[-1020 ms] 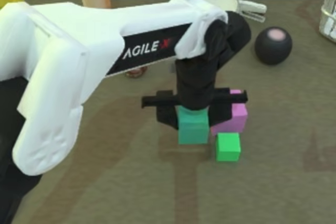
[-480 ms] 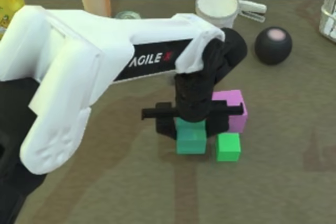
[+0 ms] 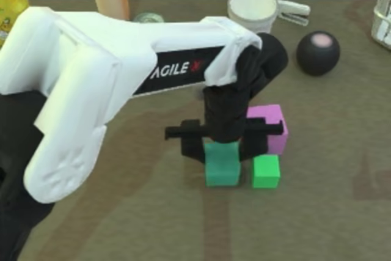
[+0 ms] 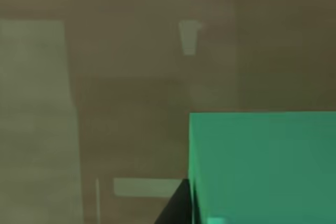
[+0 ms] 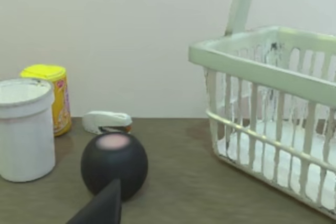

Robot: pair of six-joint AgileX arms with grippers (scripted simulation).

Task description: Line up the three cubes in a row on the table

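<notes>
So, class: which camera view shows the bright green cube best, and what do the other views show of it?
The top view shows it best: the bright green cube sits whole and unobstructed on the table, right of the teal-green cube under the left gripper. The left wrist view shows only the teal-green cube and table; the right wrist view shows none of it.

- Left arm: bulky white shell with rounded, moulded edges.
- Black panel along the forearm, white "AGILE" lettering and a red X.
- Black wrist and gripper body, with a flat black crossbar.
- Dark finger tip in the right wrist view.
</notes>
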